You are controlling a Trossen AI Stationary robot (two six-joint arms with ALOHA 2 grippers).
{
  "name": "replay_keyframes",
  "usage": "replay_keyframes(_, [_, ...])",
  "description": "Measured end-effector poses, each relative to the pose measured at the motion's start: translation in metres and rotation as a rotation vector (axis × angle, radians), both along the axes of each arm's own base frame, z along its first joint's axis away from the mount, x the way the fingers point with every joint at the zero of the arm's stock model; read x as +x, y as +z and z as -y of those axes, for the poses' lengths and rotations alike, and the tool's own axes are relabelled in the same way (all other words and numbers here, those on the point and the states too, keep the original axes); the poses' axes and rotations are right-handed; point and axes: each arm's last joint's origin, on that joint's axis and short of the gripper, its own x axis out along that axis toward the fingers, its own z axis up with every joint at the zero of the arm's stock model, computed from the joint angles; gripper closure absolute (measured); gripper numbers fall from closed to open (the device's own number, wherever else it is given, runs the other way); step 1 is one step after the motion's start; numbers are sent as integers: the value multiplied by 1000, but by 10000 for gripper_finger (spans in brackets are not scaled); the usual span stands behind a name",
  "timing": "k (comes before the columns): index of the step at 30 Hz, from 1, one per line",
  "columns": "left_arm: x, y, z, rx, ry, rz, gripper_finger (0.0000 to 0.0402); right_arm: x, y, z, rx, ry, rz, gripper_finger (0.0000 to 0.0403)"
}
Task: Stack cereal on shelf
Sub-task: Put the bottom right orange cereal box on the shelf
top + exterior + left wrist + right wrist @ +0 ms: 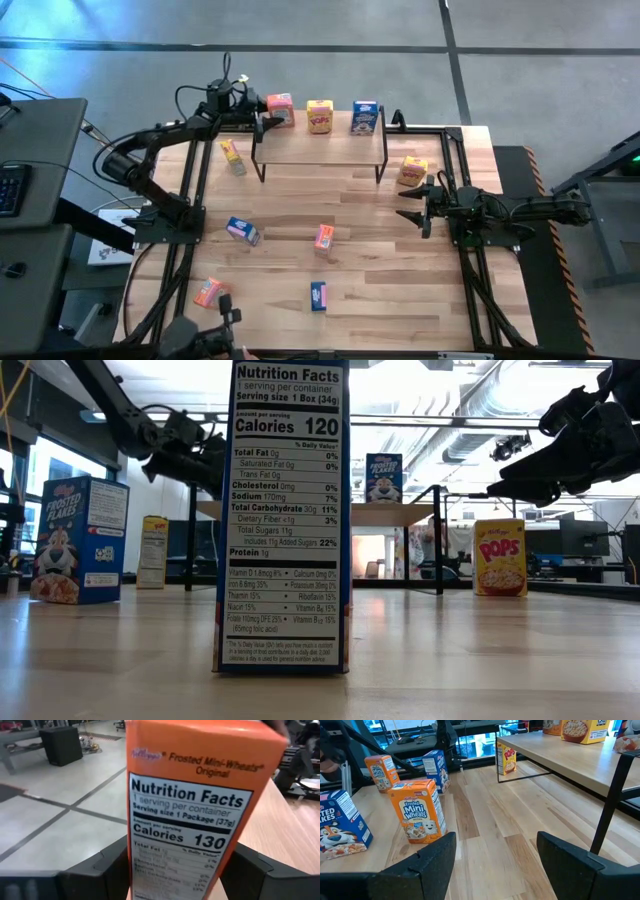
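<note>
The shelf (318,142) stands at the table's far middle, and its light top also shows in the low view (400,513). A yellow box (319,116) and a blue box (364,118) stand on it. My left gripper (268,120) is at the shelf's left end, shut on an orange-red Mini-Wheats box (281,108), which fills the left wrist view (190,805). My right gripper (412,205) hovers open over the table's right side, near a yellow box (412,170) standing on the table. The right wrist view shows its fingers apart (495,865). My left gripper pinches the orange-red box between its two fingers, on the box's broad front and back low down (137,870), and the nutrition panel faces the wrist camera. The fingers (112,870) come about level from the table's left side. The box is upright. Whether its bottom rests on the shelf is hidden.
Loose boxes stand on the table: yellow (232,153) left of the shelf, blue (243,230), orange-red (323,237), blue (318,295) by the near edge, which fills the low view (285,510), and orange-red (210,291). Bare wood lies between the shelf and the right gripper.
</note>
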Motion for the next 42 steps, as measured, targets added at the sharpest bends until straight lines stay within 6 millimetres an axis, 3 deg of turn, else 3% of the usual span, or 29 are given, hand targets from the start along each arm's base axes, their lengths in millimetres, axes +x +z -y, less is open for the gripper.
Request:
replay_keyframes(20, [-9, 16, 11, -3, 100, -48, 162, 0, 0, 0, 0, 0, 0, 132])
replay_keyframes(37, [-10, 11, 14, -74, 120, -86, 162, 0, 0, 0, 0, 0, 0, 132])
replay_keyframes(42, [-13, 21, 20, -45, 118, -85, 162, 0, 0, 0, 0, 0, 0, 132])
